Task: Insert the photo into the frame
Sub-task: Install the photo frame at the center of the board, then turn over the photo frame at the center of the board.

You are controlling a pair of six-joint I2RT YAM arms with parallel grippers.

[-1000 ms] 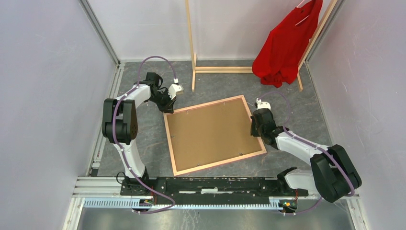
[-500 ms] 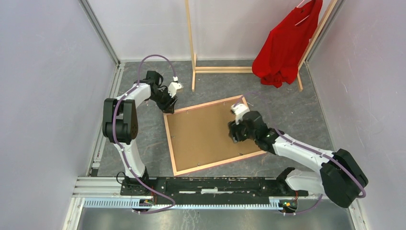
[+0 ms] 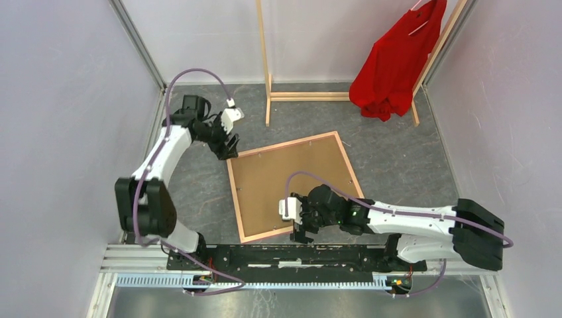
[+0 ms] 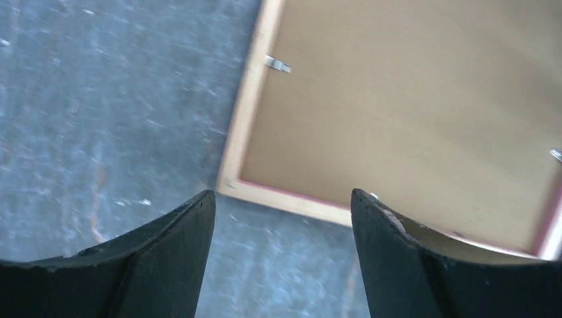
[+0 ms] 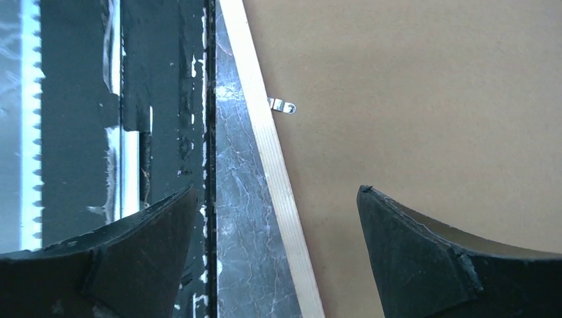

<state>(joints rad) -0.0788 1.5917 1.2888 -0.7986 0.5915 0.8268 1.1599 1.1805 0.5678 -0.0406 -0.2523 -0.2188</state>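
The frame [image 3: 291, 172] lies face down on the grey table, brown board backing up, light wood edges around it. My left gripper [image 3: 228, 147] hovers open just off its far-left corner; in the left wrist view that corner [image 4: 232, 180] sits ahead of the empty gripper [image 4: 281, 193]. My right gripper [image 3: 297, 234] hangs open over the frame's near edge. In the right wrist view the wood edge [image 5: 273, 156] runs between the spread fingers of the gripper [image 5: 277, 189], which touch nothing. The photo is out of view.
A bare-wood clothes rack [image 3: 267, 66] stands at the back with a red garment [image 3: 394, 63] hanging on its right. The black base rail [image 3: 298, 255] runs close along the frame's near edge. Small metal clips [image 5: 281, 105] sit on the backing. Walls close in on both sides.
The right arm swung from the frame's right edge across the backing to its near edge and its jaws opened. The left jaws opened and drew back a little from the far-left corner.
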